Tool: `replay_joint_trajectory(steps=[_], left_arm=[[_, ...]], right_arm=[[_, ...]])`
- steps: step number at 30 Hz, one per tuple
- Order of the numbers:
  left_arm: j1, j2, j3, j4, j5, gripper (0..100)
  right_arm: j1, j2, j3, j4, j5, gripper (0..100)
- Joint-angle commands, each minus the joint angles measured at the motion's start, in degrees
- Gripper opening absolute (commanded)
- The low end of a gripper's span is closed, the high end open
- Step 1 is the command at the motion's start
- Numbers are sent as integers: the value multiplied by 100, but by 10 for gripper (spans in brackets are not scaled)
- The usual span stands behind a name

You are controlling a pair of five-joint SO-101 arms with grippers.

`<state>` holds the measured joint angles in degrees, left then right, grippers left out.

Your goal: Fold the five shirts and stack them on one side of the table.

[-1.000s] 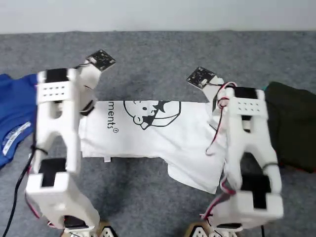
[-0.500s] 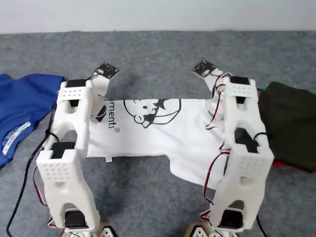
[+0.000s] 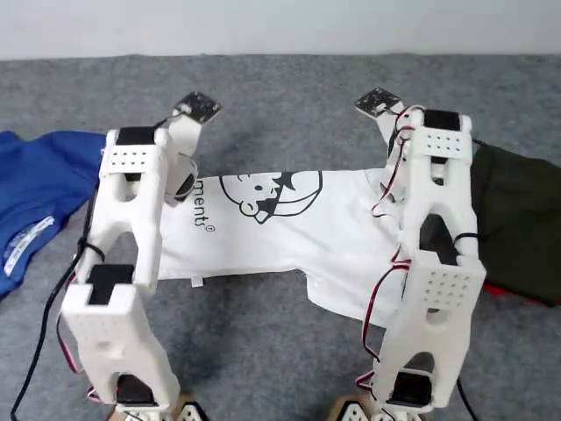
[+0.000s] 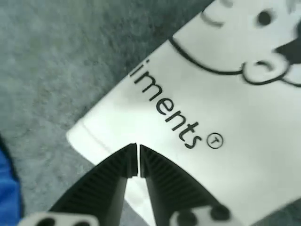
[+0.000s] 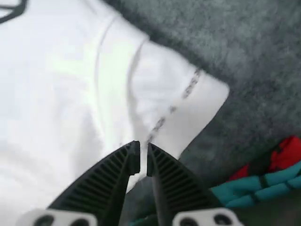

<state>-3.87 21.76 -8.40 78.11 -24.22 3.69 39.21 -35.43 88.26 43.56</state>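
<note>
A white shirt (image 3: pixel 289 237) with a black cartoon print lies spread across the middle of the grey table. My left gripper (image 4: pixel 138 153) is shut on the shirt's left end, near its hem corner (image 4: pixel 82 134) beside the printed letters. My right gripper (image 5: pixel 141 150) is shut on the shirt's right end by the sleeve (image 5: pixel 188 108), where creases run toward the fingertips. In the high view the left arm (image 3: pixel 131 202) and right arm (image 3: pixel 434 193) stand over the two ends of the shirt. A blue shirt (image 3: pixel 35 206) lies at the left; a dark green shirt (image 3: pixel 517 219) at the right.
A red and teal garment (image 5: pixel 263 179) peeks out under the dark green shirt, close to the right gripper. Bare grey table surface (image 3: pixel 280 114) stretches behind the white shirt up to the far edge. The arm bases stand at the near edge.
Both arms have stretched farther out over the table, and the white shirt has slid a little toward the far edge with them. Its lower right flap has drawn in.
</note>
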Motion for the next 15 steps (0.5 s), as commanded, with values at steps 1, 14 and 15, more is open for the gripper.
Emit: replay_joint_trajectory(steps=[1, 14, 15], left_arm=[[44, -712, -277, 114, 44, 15], [-158, -879, -303, 747, 167, 15], [-114, -888, -303, 844, 167, 15]], right_arm=[[-312, -567, -290, 919, -18, 43], [-945, -2158, 1565, 1464, -246, 43], [-919, -2413, 1767, 1464, -264, 43]])
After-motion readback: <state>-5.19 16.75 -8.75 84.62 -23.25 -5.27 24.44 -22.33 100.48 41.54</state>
